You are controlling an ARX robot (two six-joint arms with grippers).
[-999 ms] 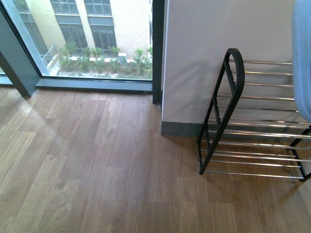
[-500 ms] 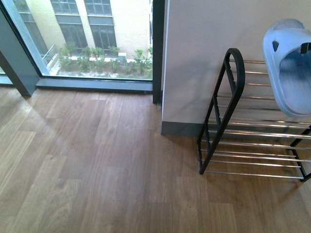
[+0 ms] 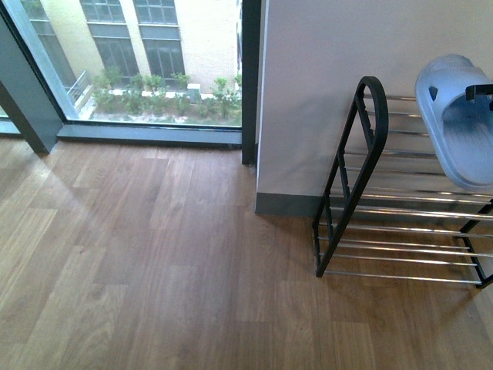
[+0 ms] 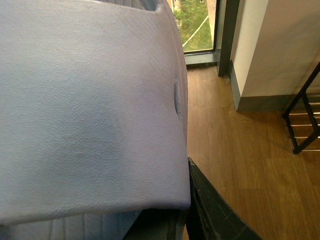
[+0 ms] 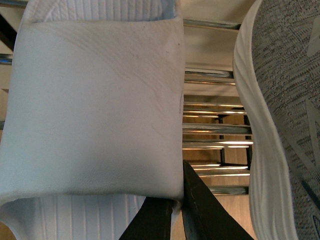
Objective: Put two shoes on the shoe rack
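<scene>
My right gripper (image 5: 181, 200) is shut on the strap of a light blue slipper (image 5: 95, 110). In the front view that slipper (image 3: 458, 127) hangs tilted over the top rods at the right end of the shoe rack (image 3: 360, 158), with a black part of the gripper (image 3: 479, 91) at the picture's edge. One grey knit shoe (image 5: 287, 100) with a thick white sole shows beside the chrome rods (image 5: 210, 130) in the right wrist view. My left gripper (image 4: 186, 200) is shut on another light blue slipper (image 4: 90, 100), which fills its view. The rack's end (image 4: 305, 120) lies off to the side.
The rack stands against a white wall (image 3: 323, 69) with a grey skirting board (image 3: 285, 204). A dark pillar (image 3: 250, 77) and a floor-level window (image 3: 139, 62) are to its left. Wooden floor (image 3: 154, 262) spreads in front.
In the front view the slipper in my right gripper came in from the right edge, turned to show its inside, and sank slightly over the rack's top rods.
</scene>
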